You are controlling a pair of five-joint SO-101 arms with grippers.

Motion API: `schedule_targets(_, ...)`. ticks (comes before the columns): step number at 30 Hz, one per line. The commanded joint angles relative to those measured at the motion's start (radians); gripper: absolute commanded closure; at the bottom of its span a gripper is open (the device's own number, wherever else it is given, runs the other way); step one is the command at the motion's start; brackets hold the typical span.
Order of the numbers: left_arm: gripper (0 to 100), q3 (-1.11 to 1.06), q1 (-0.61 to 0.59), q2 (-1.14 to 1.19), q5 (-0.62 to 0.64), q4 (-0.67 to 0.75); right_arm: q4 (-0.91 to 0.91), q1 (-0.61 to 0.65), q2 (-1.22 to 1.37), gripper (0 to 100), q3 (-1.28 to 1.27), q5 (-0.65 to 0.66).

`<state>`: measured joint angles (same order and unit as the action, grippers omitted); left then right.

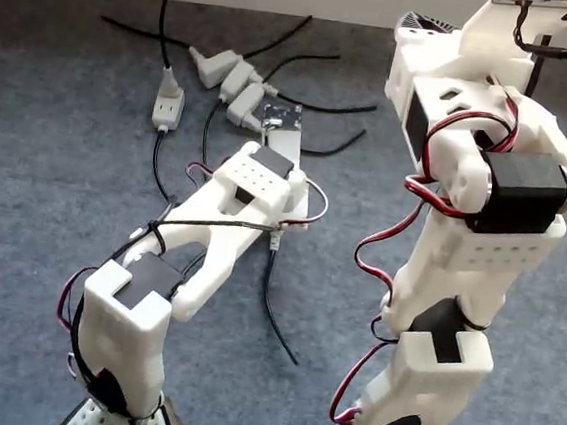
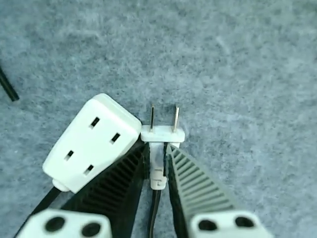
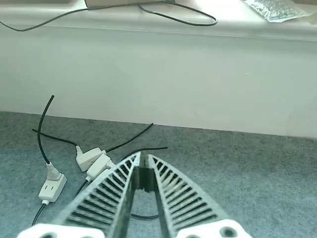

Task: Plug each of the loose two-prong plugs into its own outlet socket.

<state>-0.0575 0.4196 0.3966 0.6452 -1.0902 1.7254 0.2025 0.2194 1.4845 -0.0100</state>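
Plug's neck between the left gripper's part-open fingers, not yet pinched, prongs bare, likely for lining up with the outlet socket [image 2: 91,141] just beside it — right gripper [image 3: 142,161] pressed together.

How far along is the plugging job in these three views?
Done: one corded plug looks seated in the small white single outlet. Not yet in hand: the left gripper is part open around a white two-prong plug, prongs bare, beside the white four-slot outlet block. Left: inserting it; the cluster of white connectors behind is unclear. The right gripper hangs raised, shut, empty.
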Motion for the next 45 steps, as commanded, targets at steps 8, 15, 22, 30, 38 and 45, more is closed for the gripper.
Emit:
schedule_targets(8, 81, 0.061, 0.047, -0.001, -0.063, -0.167, 0.035, -0.008, -0.036, 99.1, 0.027, -0.003)
schedule_targets(15, 80, 0.104, 0.03, 0.012, -0.064, -0.215, 0.035, -0.008, -0.036, 99.1, 0.027, -0.003)
schedule_targets(22, 80, 0.084, -0.024, 0.012, -0.072, -0.166, 0.035, -0.005, -0.036, 99.1, 0.024, -0.003)
schedule_targets(30, 80, 0.024, -0.036, 0.012, -0.074, -0.115, 0.035, -0.004, -0.036, 99.1, 0.025, -0.008)
schedule_targets(38, 94, 0.013, -0.018, 0.013, -0.149, -0.044, 0.035, -0.004, -0.038, 99.1, 0.027, -0.009)
schedule_targets(45, 99, 0.061, -0.01, 0.085, -0.149, -0.015, 0.036, -0.004, -0.041, 99.1, 0.027, -0.008)
